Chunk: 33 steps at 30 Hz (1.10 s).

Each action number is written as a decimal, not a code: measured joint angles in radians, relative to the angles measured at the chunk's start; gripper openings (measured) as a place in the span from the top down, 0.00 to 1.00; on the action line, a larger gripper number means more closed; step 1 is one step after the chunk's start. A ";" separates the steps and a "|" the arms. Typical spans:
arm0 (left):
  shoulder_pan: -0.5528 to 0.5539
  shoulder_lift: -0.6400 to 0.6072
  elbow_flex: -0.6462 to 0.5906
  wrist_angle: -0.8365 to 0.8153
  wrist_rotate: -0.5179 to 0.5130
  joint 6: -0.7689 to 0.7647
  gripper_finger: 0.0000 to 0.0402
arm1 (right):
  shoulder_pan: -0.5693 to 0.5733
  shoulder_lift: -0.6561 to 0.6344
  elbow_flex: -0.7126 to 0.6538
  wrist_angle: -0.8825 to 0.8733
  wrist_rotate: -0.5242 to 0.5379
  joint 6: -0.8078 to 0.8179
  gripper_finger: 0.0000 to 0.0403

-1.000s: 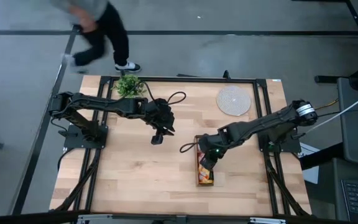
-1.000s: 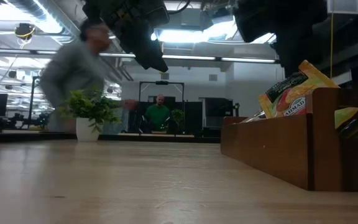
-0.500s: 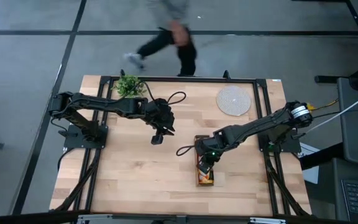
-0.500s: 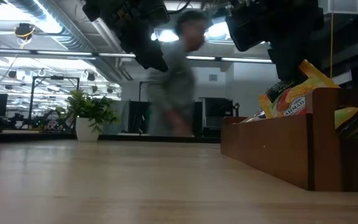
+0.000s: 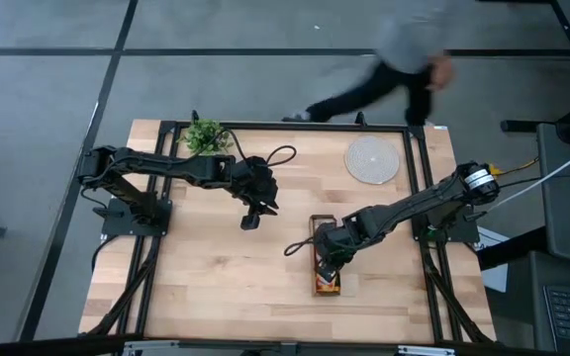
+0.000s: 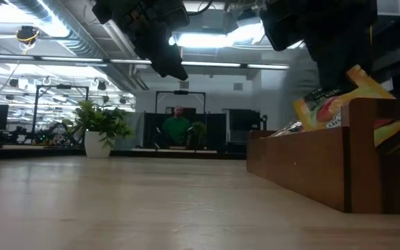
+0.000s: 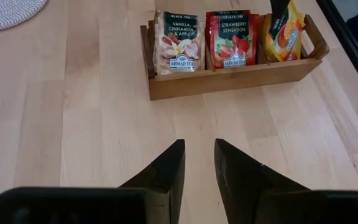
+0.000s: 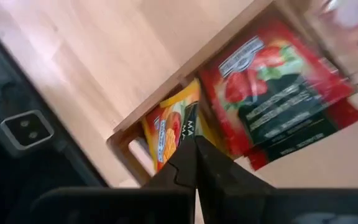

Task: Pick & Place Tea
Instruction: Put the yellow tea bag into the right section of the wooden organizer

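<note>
The long wooden tray [image 5: 315, 223] lies right of the table's middle. In the left wrist view the tray [image 7: 229, 78] holds pale vanilla sachets [image 7: 178, 42], red strawberry sachets [image 7: 232, 38] and yellow-orange sachets [image 7: 283, 34], one kind per compartment. My right gripper [image 5: 328, 264] is over the tray's near end, shut on a yellow-orange sachet [image 8: 169, 127]. My left gripper [image 5: 250, 219] hovers above bare table left of the tray, fingers [image 7: 173, 163] open by a narrow gap and holding nothing. My right gripper [image 8: 194, 148] pinches the yellow-orange sachet's upper edge [image 8: 187, 119] between its two shut fingers, coming from above. The sachet [image 6: 335, 104] stands tilted, its top sticking out over the tray wall [image 6: 304, 167] and its lower part inside the end compartment.
A round woven mat [image 5: 372, 159] lies near the far right corner, and a small potted plant [image 5: 204, 135] stands at the far edge on the left. A person [image 5: 404, 54] walks past beyond the far edge. Bare wood stretches between the arms and along the near side.
My right gripper has moved slightly along the tray toward the table's near edge, and has closed. The yellow-orange sachet under it has shifted and tipped a little in the end compartment. A person has walked from left to right behind the far edge.
</note>
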 joint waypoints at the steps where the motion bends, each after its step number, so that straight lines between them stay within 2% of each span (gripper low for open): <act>1: 0.000 0.000 0.000 0.000 0.000 0.000 0.80 | 0.007 0.000 0.006 -0.011 0.022 0.004 0.99; 8: 0.000 0.000 0.000 0.000 0.000 -0.008 0.79 | 0.088 -0.001 0.060 -0.072 0.213 0.128 0.99; 15: 0.000 0.000 0.000 0.000 0.000 -0.007 0.79 | 0.214 -0.002 0.087 -0.118 0.400 0.420 1.00; 22: 0.000 0.000 0.000 -0.001 -0.001 0.012 0.79 | 0.301 0.004 0.087 -0.113 0.494 0.675 1.00; 33: 0.000 0.000 0.000 0.000 0.000 0.022 0.79 | 0.306 0.047 0.085 -0.146 0.528 0.778 1.00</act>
